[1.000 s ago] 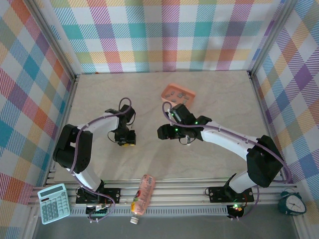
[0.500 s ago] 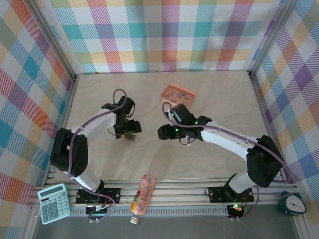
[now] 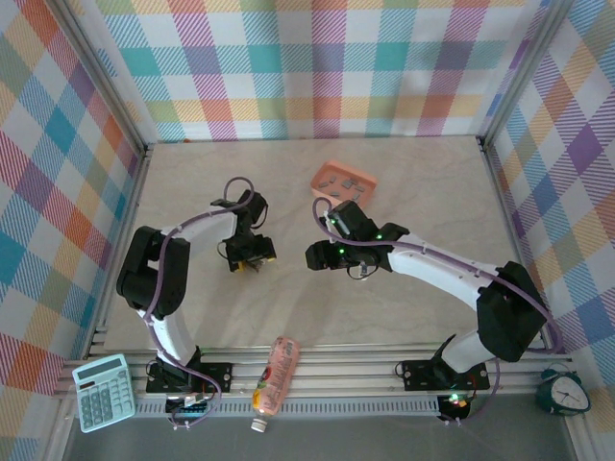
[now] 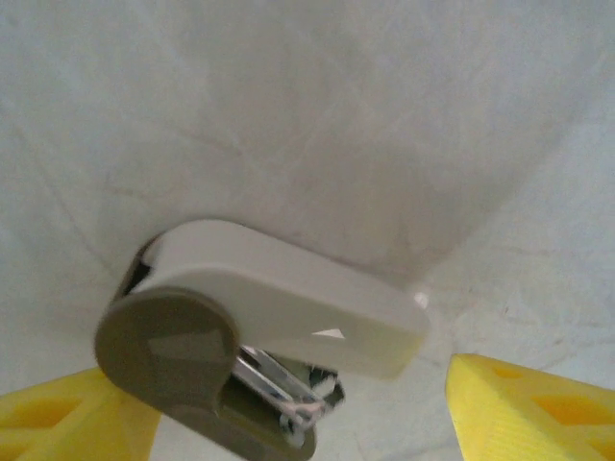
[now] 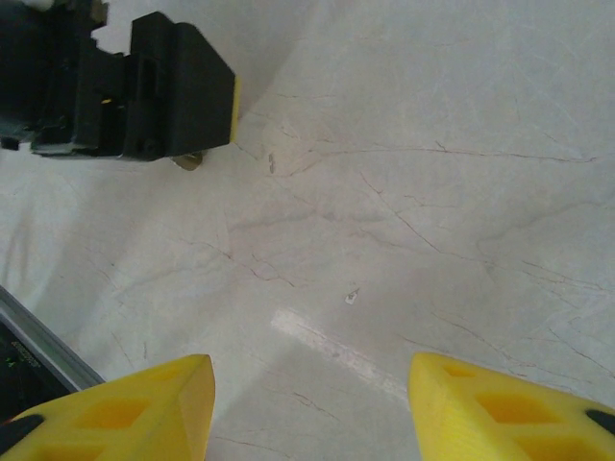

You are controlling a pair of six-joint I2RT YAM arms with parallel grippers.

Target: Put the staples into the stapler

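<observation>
The stapler (image 4: 279, 317) has a cream top and a grey-brown base, with its metal staple channel showing underneath. It lies on the table between the wide-apart yellow fingers (image 4: 533, 408) of my left gripper (image 4: 288, 389), which is open, with a clear gap on the right side. From above, the left gripper (image 3: 248, 253) covers the stapler. The staples (image 3: 341, 179) are small grey strips in the salmon-pink tray (image 3: 368, 184) at the back. My right gripper (image 5: 309, 375) is open over bare table with nothing in it, and sits just right of the left one (image 3: 322, 254).
The left gripper's black body (image 5: 135, 91) fills the upper left of the right wrist view. A pink bottle (image 3: 274, 375), a calculator (image 3: 103, 391) and a small clock (image 3: 562, 389) lie along the near rail. Plaid walls close in three sides.
My left gripper has opened wide and shifted slightly away from the near edge, its arm swinging as it went. The right arm has not moved.
</observation>
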